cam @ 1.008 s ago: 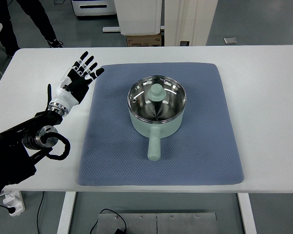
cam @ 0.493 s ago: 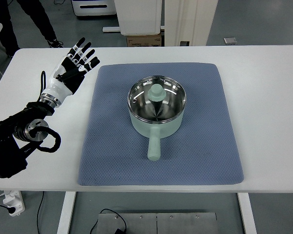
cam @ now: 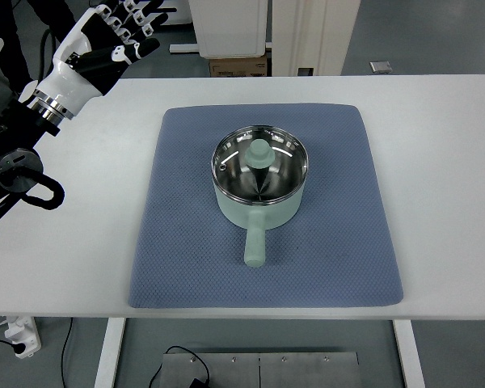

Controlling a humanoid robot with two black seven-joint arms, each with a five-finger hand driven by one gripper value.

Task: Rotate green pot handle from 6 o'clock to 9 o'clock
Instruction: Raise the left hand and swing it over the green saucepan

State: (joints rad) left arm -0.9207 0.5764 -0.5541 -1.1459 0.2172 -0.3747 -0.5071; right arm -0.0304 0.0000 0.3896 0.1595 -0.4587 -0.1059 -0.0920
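At the upper left of the frame, the black-and-white left hand [cam: 105, 36] hangs with fingers spread, holding nothing. Mid-frame, the pale green lidded pot [cam: 259, 179] sits on a blue-grey mat [cam: 186, 242], its handle [cam: 255, 244] pointing toward the bottom edge.

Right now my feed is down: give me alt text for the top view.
A green pot with lid sits on a blue mat, its handle pointing to 6 o'clock. The left hand, fingers spread, hovers over the white table's far-left corner, away from it.
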